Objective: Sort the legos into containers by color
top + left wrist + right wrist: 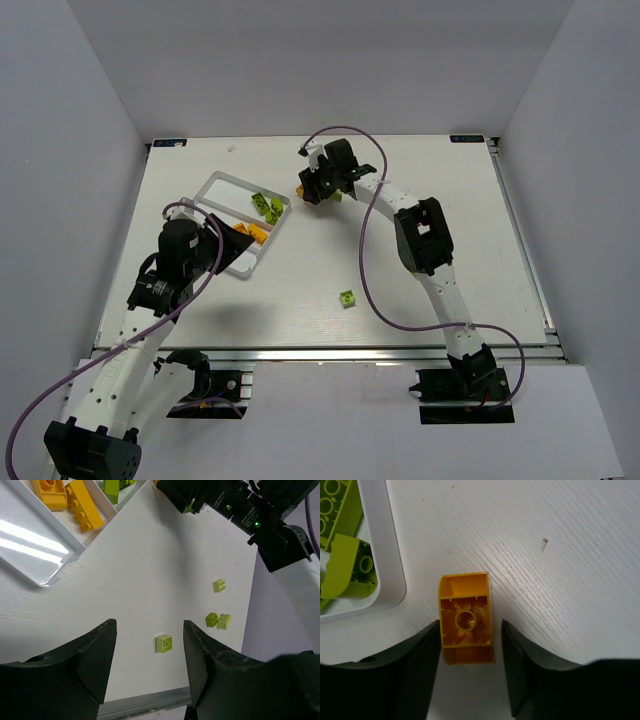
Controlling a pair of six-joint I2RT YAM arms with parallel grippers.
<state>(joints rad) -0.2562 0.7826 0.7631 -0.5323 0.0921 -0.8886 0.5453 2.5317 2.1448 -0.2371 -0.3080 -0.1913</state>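
The orange brick (pixel 466 605) was straddled by the right gripper (pixel 470 640), jaws seemingly unclamped; centring was judged advisable before closing squarely.

Loose lime legos (pixel 164 643) on white table (pixel 150 555) (orange ones (pixel 75 505) in tray (pixel 45 582))

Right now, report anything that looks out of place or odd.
One orange brick lies upside down, hollow side up, on the table just outside the tray, between the right claw's fingers. A few green bricks sit loose on the table too.
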